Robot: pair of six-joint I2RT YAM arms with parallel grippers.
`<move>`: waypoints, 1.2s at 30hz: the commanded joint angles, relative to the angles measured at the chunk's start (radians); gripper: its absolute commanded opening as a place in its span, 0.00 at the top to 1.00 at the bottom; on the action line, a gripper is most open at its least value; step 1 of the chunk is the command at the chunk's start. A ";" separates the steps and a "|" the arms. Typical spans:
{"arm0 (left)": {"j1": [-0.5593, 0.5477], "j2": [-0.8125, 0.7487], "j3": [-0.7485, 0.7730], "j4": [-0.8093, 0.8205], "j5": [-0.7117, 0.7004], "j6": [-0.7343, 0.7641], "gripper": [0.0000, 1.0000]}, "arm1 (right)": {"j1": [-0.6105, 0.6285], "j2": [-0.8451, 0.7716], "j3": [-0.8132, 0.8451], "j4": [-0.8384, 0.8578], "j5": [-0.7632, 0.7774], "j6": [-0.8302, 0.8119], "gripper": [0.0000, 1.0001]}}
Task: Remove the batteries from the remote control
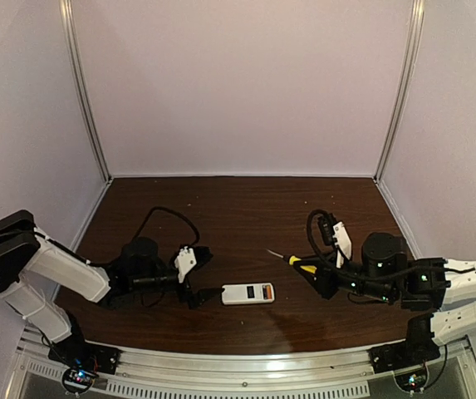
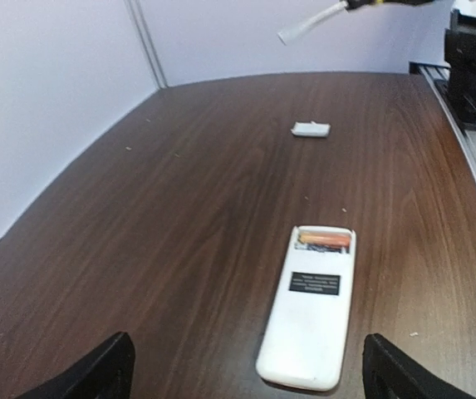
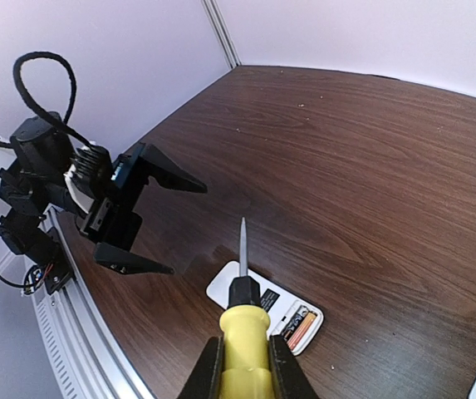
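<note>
Although my spread left pincer [image 1: 206, 276] sits nearer the remote control [image 1: 242, 293], the batteries [image 3: 301, 322] face my right pincer [image 3: 244, 370], clamping the screwdriver [image 3: 242, 326].

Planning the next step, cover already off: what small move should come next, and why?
Probably the right gripper should lower the screwdriver tip to the batteries in the open bay of the remote control to pry one up: both sit inside, the tip hovers above, and the left gripper stands open at its other end.
</note>
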 commanded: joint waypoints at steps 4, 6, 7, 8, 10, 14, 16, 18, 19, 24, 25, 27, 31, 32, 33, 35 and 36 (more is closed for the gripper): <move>-0.003 0.101 -0.005 0.250 -0.282 -0.092 0.03 | 0.002 -0.009 -0.019 0.014 0.042 0.004 1.00; -0.002 0.139 0.027 0.225 -0.270 -0.092 0.03 | 0.002 -0.010 -0.019 0.012 0.043 0.004 1.00; 0.002 0.143 0.019 0.249 -0.216 -0.092 0.03 | 0.001 -0.013 -0.019 0.011 0.046 0.005 1.00; 0.005 0.136 0.004 0.261 -0.178 -0.091 0.03 | 0.001 -0.016 -0.021 0.008 0.048 0.007 1.00; 0.008 0.116 0.004 0.231 -0.126 -0.079 0.03 | 0.002 -0.024 -0.021 0.005 0.051 0.006 1.00; 0.017 0.135 0.014 0.161 0.017 -0.029 0.03 | 0.002 -0.034 -0.028 0.005 0.054 0.007 1.00; 0.019 0.157 0.017 0.164 0.080 -0.007 0.03 | 0.002 -0.035 -0.028 0.004 0.054 0.010 1.00; 0.021 0.168 0.020 0.145 0.124 0.026 0.03 | 0.001 -0.036 -0.025 0.000 0.053 0.013 1.00; 0.022 0.172 0.018 0.136 0.144 0.041 0.03 | 0.002 -0.038 -0.024 -0.003 0.053 0.014 1.00; 0.030 0.186 0.015 0.108 0.220 0.087 0.03 | 0.001 -0.046 -0.027 -0.005 0.055 0.026 1.00; 0.030 0.192 0.016 0.103 0.232 0.095 0.03 | 0.001 -0.047 -0.031 -0.001 0.054 0.028 1.00; 0.030 0.210 0.020 0.101 0.241 0.113 0.03 | 0.002 -0.047 -0.033 0.002 0.049 0.030 1.00; 0.030 0.264 0.051 0.058 0.235 0.147 0.04 | 0.000 -0.053 -0.040 0.013 0.029 0.037 0.95; 0.030 0.276 0.066 0.040 0.245 0.155 0.06 | -0.001 -0.053 -0.042 0.015 0.025 0.039 0.96; 0.029 0.287 0.078 0.019 0.255 0.162 0.07 | -0.003 -0.052 -0.043 0.018 0.020 0.039 1.00; 0.027 0.305 0.092 0.016 0.259 0.163 0.08 | -0.003 -0.052 -0.048 0.025 0.018 0.044 1.00; 0.027 0.314 0.097 0.023 0.254 0.159 0.09 | -0.003 -0.054 -0.053 0.033 0.020 0.044 1.00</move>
